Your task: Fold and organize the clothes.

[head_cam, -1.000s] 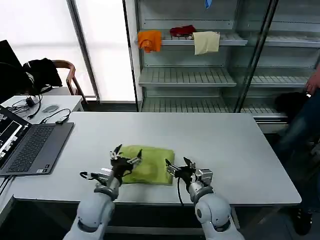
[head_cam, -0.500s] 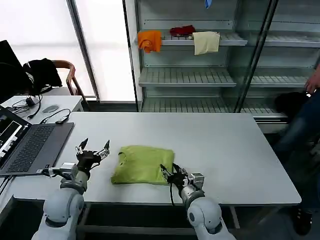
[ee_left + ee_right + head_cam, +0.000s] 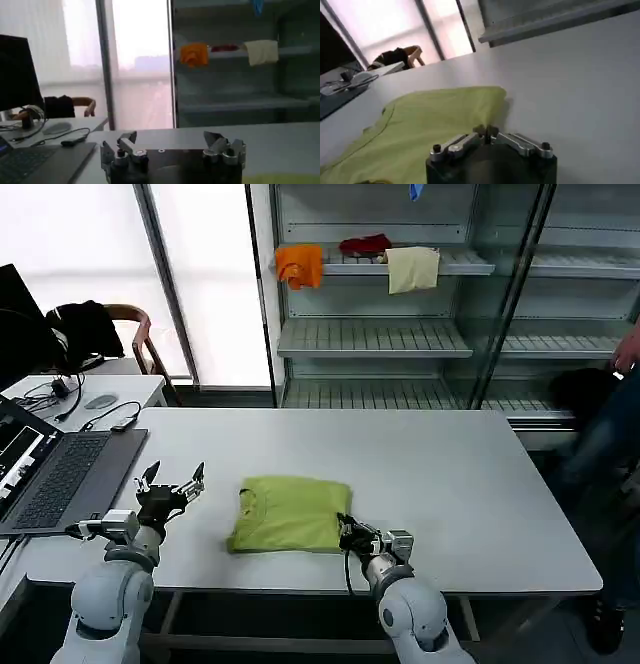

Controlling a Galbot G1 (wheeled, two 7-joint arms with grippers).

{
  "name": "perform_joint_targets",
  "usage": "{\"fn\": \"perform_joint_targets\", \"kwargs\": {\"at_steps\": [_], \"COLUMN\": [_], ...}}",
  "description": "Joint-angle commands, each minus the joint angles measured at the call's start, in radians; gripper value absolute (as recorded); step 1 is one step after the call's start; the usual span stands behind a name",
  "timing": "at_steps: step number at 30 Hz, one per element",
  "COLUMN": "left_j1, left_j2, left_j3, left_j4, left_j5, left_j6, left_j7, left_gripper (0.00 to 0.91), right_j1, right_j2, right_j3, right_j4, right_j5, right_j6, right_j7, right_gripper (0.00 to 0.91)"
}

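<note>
The lime-green T-shirt [image 3: 290,512] lies folded into a flat rectangle on the white table [image 3: 450,474], its collar toward my left. My right gripper [image 3: 345,530] is low at the middle of the shirt's right edge. Its fingertips are closed together on the cloth's edge, and the right wrist view shows the right gripper [image 3: 486,131] meeting the green T-shirt [image 3: 430,120] there. My left gripper [image 3: 171,481] hovers left of the shirt, apart from it. In the left wrist view the left gripper [image 3: 172,142] is open and holds nothing.
An open laptop [image 3: 60,474] sits at the table's left end, with cables and a side table beyond it. Shelves [image 3: 380,334] behind hold orange, red and cream cloths. A person stands at the far right edge. The right half of the table is bare.
My left gripper left the shirt and swung out to the left, staying open. My right gripper moved in to the middle of the shirt's right edge and shut. The shirt shifted slightly right.
</note>
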Motion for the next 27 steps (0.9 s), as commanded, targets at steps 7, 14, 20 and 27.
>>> {"fn": "perform_joint_targets", "kwargs": {"at_steps": [7,14,20,27], "left_j1": [0.009,0.015,0.016,0.011], "left_j2": [0.007,0.009,0.007,0.003], "left_j3": [-0.026,-0.024,-0.019,-0.012], "left_j4": [0.002,0.005,0.013,0.015], "left_j5": [-0.005,0.000,0.000,0.005], "left_j6": [-0.008,-0.012,-0.011,-0.010], "left_j7": [0.013,0.022,0.024,0.029], "left_gripper": [0.907,0.907,0.907,0.907], "right_j1": [-0.004,-0.034,-0.061,-0.053], "right_j2": [-0.064,-0.186,-0.195,-0.149], "right_j3": [0.098,0.153,0.230,0.236], "right_j4": [0.051,0.095,0.092,0.082], "right_j5": [0.015,0.110,0.084,-0.077], "right_j6": [-0.001,0.000,0.001,0.003], "right_j7": [0.004,0.011,-0.055,-0.140], "right_gripper": [0.000,0.000,0.000,0.907]}}
